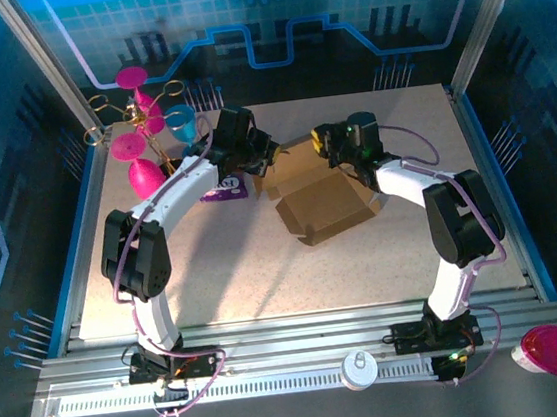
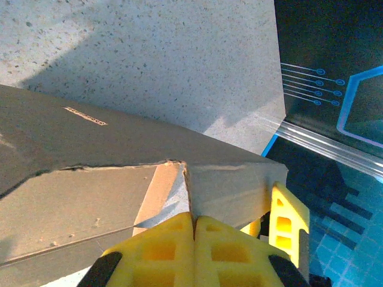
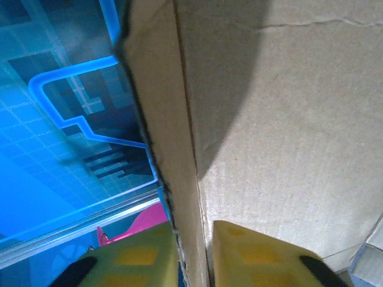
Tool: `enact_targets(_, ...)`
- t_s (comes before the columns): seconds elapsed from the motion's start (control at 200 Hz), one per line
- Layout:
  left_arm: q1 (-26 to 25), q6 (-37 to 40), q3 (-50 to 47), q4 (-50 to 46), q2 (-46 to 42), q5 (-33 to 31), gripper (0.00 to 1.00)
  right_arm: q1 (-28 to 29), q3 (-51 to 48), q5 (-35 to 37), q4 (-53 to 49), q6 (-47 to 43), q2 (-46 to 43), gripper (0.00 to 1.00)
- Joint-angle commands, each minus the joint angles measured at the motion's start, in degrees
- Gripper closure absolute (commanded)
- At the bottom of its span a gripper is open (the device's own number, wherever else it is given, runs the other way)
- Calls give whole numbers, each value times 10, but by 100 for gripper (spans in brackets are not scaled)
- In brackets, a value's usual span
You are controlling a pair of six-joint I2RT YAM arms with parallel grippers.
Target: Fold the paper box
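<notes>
paper box sits half-open mid-bench, far flaps raised; right tool pinches a raised panel's edge; left tool closed, gripping a flap's thin edge; judged light, stiff, crease-prone; best held at flap edges, near the hinges.

The left gripper's yellow fingers were pressed together, tips gripping an edge of the brown paper box. Its cardboard spread ahead and leftward. Beyond it lay the speckled table, with an aluminium edge rail to the right.
</notes>
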Motion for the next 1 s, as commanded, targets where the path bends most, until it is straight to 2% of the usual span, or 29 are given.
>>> enact_targets(0.0, 4, 18, 11, -5, -8, 12, 100, 11, -1, 14, -10, -4, 0, 85)
enact_targets(0.145, 5, 20, 11, -2, -8, 14, 100, 9, -3, 20, -18, -3, -1, 99)
enact_targets(0.19, 5, 30, 15, -4, -10, 16, 100, 9, -5, 22, -23, 1, -4, 100)
enact_targets(0.27, 4, 66, 29, -28, -19, 7, 70, 5, 1, 21, -57, 3, -11, 100)
enact_targets(0.325, 6, 102, 34, -50, -34, -5, 55, 1, 11, 15, -106, 4, -23, 100)
enact_targets(0.375, 10, 140, 28, -72, -56, -22, 46, -6, 19, 8, -139, 6, -32, 100)
enact_targets(0.42, 16, 168, 4, -79, -85, -39, 44, -12, 24, -1, -165, 8, -41, 100)
enact_targets(0.54, 47, 198, -127, -39, -173, -49, 49, -28, 42, -23, -239, 21, -69, 100)
enact_targets(0.66, 76, 188, -249, 15, -222, -7, 63, -37, 54, -29, -288, 33, -95, 100)
enact_targets(0.78, 71, 167, -318, 78, -209, 36, 73, -45, 60, -35, -313, 56, -111, 100)
enact_targets(0.901, 60, 114, -392, 212, -177, 60, 85, -54, 66, -42, -318, 73, -117, 100)
enact_targets(0.996, 47, 87, -422, 307, -142, 67, 89, -61, 74, -43, -323, 82, -119, 100)
